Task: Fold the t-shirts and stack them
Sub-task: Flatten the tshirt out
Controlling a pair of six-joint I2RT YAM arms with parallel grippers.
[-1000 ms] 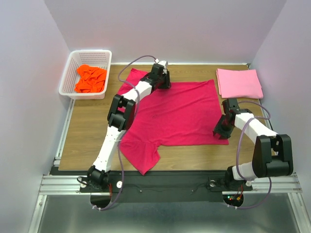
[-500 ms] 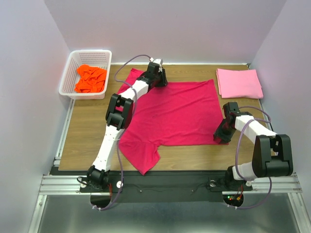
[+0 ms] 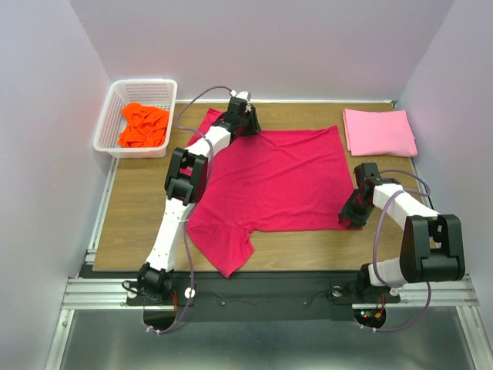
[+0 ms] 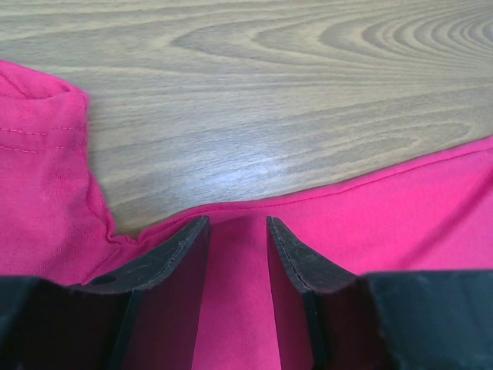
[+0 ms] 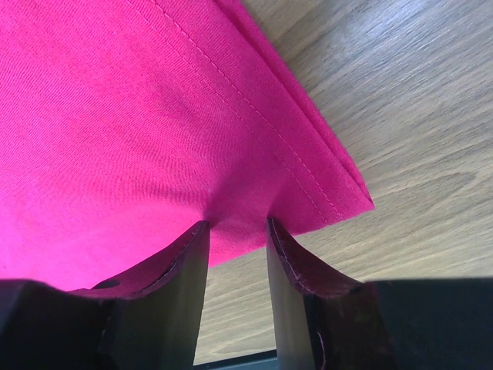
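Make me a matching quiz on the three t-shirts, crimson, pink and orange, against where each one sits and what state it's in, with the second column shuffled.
Column one
1. crimson t-shirt
2. pink t-shirt
3. orange t-shirt

Column two
A. crumpled in the white basket
B. spread open across the middle of the table
C. folded flat at the far right corner

Pairs: 1-B, 2-C, 3-A

Pale lilac walls closed round a wood-grain table on three sides, evenly lit, with silver metal rails along its near edge and a grey surface below.
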